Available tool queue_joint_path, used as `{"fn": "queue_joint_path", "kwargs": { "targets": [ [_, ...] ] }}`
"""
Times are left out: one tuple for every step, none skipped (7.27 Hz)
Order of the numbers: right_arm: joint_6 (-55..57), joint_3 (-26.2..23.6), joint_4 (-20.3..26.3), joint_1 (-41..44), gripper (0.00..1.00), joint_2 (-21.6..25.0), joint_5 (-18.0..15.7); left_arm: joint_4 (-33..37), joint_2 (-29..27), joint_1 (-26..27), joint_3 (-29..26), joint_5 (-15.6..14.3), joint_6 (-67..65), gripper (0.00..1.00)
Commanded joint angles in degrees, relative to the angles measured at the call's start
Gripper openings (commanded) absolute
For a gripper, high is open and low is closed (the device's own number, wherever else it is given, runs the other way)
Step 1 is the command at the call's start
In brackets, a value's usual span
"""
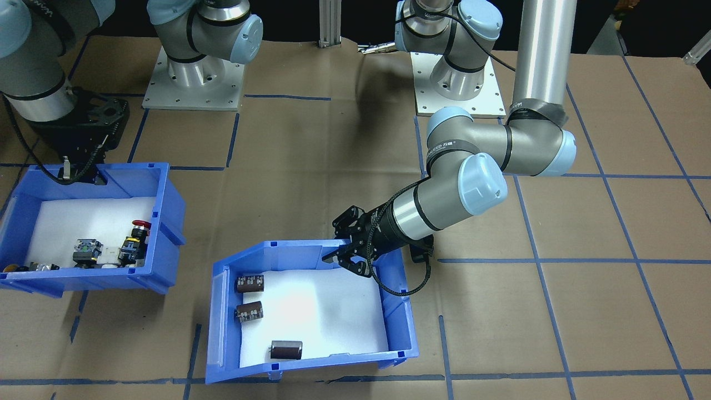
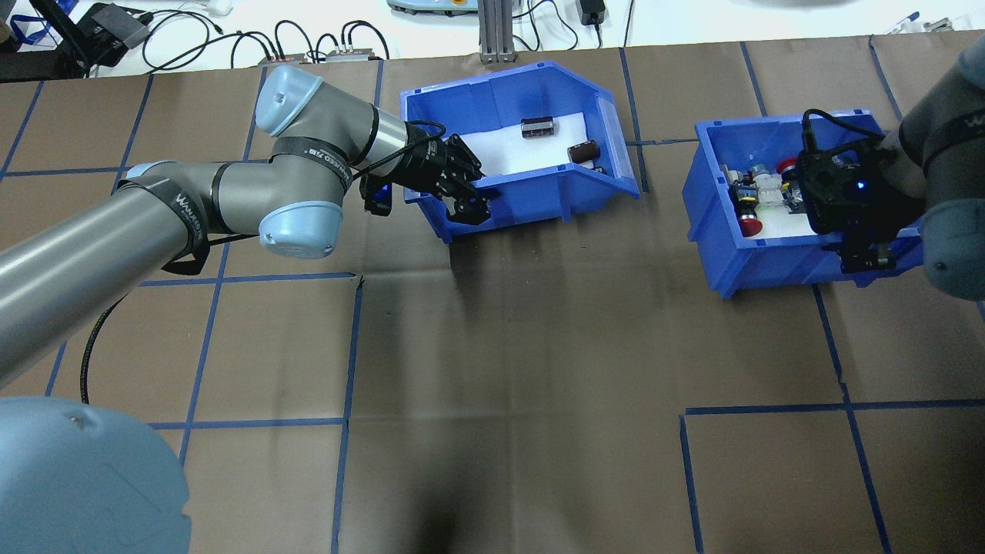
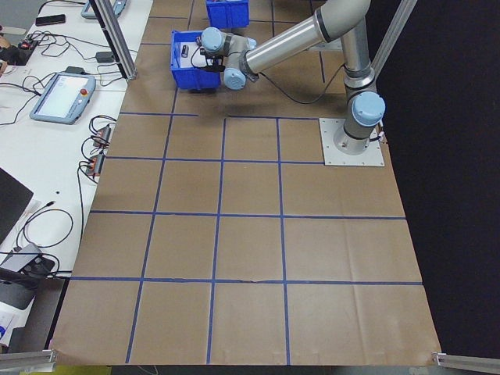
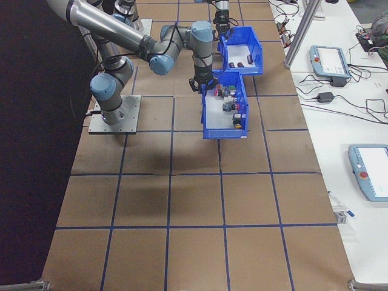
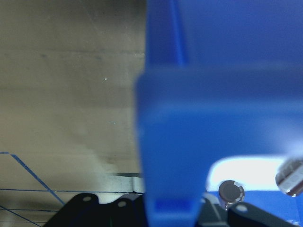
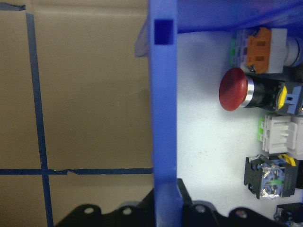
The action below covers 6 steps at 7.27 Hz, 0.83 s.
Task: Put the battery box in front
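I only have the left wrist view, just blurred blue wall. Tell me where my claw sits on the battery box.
Observer: The left claw straddles the battery box wall at its corner nearest the robot.
Operator: Report the cells.
Observer: Three brown cells lie on the white foam, apart from the claw.
Operator: Report the other arm.
Observer: The right claw straddles the near wall of the switch bin.

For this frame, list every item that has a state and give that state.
Battery box: held tilted, left tool straddling its back wall.
Three dark cells: lying on their sides on the white foam.
Switch bin: held up off the table, right tool straddling its wall.
Red push-button: lying on its side.
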<state>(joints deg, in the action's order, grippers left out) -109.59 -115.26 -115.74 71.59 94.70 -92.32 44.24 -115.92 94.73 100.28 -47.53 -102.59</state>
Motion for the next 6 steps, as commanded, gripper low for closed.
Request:
{"fn": "queue_joint_path", "kwargs": {
  "targets": [
    [0.08, -3.20, -0.10, -0.04, 0.04, 2.32, -0.05, -0.13, -3.51, 0.45, -3.06, 0.15, 0.11, 0.00],
    [0.17, -4.70, -0.10, 0.04, 0.04, 3.73, -0.14, -0.12, -3.70, 0.63, -2.38, 0.33, 0.55, 0.00],
    [0.34, -6.19, -0.10, 0.04, 0.04, 4.61, -0.14, 0.22, -3.88, 0.72, -2.11, 0.33, 0.55, 0.21],
    [0.43, -7.17, 0.33, 0.04, 0.04, 5.93, -0.14, 0.92, -3.79, 0.63, -2.37, -0.63, -0.23, 0.86],
    [0.43, -8.66, 1.03, 0.13, 0.04, 8.11, -0.14, 1.89, -3.01, 0.55, -2.55, -1.07, -0.76, 0.98],
    [0.52, -11.19, 1.04, 0.22, 0.04, 10.66, -0.14, 4.25, -1.35, 0.37, -3.42, -0.90, -1.90, 0.98]
  ]
}}
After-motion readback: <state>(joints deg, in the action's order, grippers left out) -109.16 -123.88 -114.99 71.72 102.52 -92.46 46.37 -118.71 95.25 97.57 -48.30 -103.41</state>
